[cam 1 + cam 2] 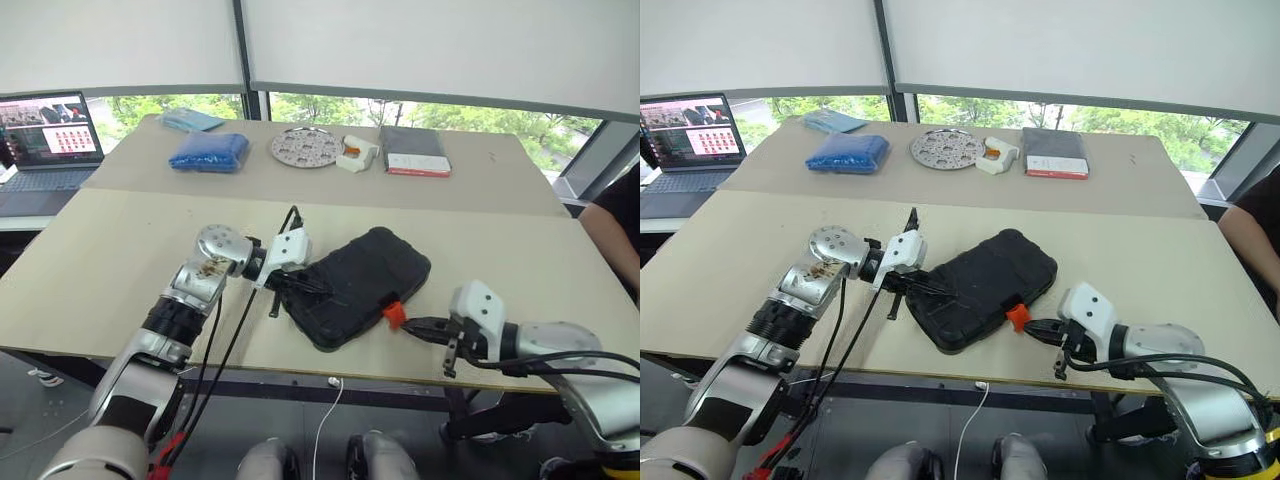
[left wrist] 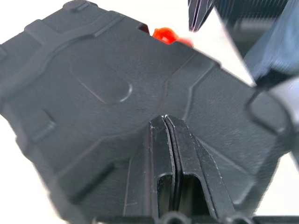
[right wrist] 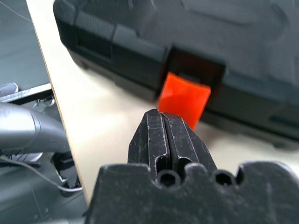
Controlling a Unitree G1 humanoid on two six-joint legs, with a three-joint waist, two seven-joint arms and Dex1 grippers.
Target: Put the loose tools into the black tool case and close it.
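The black tool case [image 1: 365, 280] lies with its lid down on the near table, skewed, close to the front edge. Its orange latch [image 1: 394, 314] sticks out from the near side, flipped away from the case wall [image 3: 183, 98]. My left gripper [image 1: 318, 290] is shut, and its tips rest on the lid's left part [image 2: 164, 119]. My right gripper [image 1: 410, 323] is shut too, with its tips right at the latch [image 3: 161, 114]. The loose tools are out of view.
On the far table are a blue bag [image 1: 210, 150], a perforated metal disc [image 1: 305, 147], a white and orange object [image 1: 357, 155] and a dark grey book-like box [image 1: 413, 150]. A laptop [image 1: 45, 140] stands at the far left. A person's arm [image 1: 615, 230] is at the right edge.
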